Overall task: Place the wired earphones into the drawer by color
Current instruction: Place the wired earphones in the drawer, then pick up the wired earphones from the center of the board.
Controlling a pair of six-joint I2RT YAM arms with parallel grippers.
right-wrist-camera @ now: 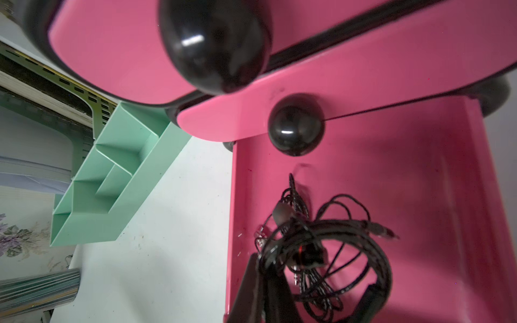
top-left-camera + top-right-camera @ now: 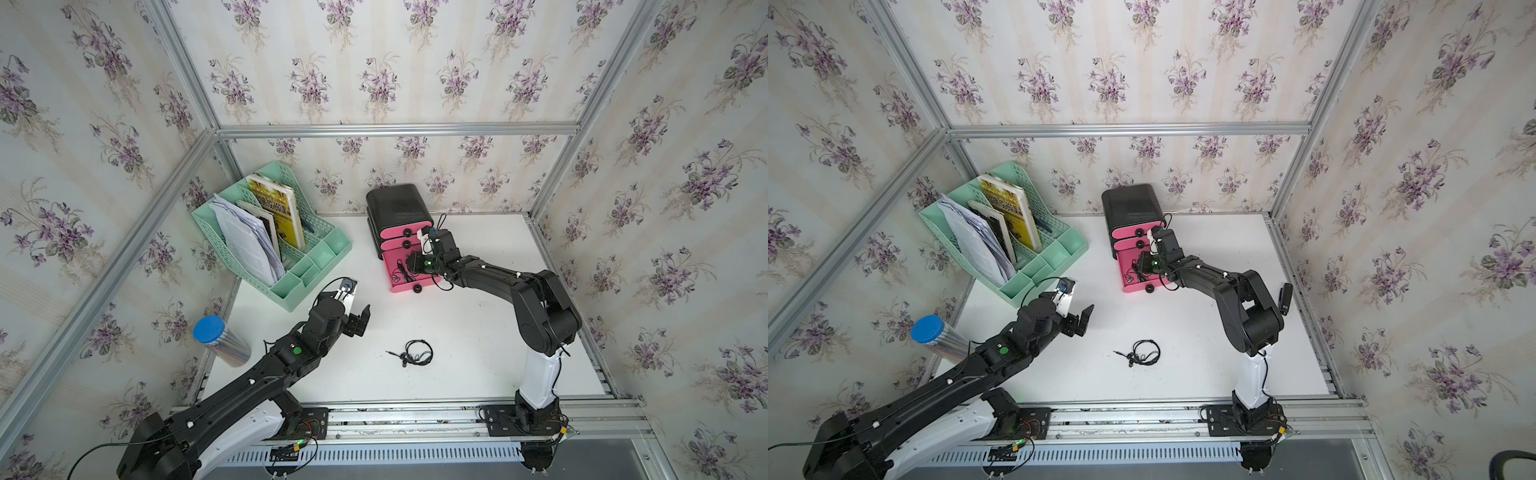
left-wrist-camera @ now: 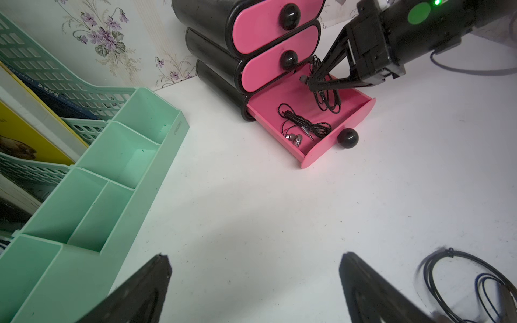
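The drawer unit (image 2: 399,208) is black with pink fronts; its bottom drawer (image 2: 405,289) stands pulled out. My right gripper (image 3: 310,84) hangs over that drawer (image 1: 419,195), shut on a black bundle of wired earphones (image 3: 326,102), whose loops dangle just above the drawer floor (image 1: 321,243). A second black bundle (image 3: 305,125) lies inside the drawer near its front. A third black coil (image 2: 417,353) (image 2: 1144,352) lies on the white table. My left gripper (image 2: 359,320) (image 3: 254,260) is open and empty, above the table left of that coil.
A mint-green file organizer (image 2: 291,266) with books and papers stands at the back left, close to my left arm. A cylinder with a blue lid (image 2: 210,330) stands at the table's left edge. The two upper drawers (image 3: 279,36) are shut.
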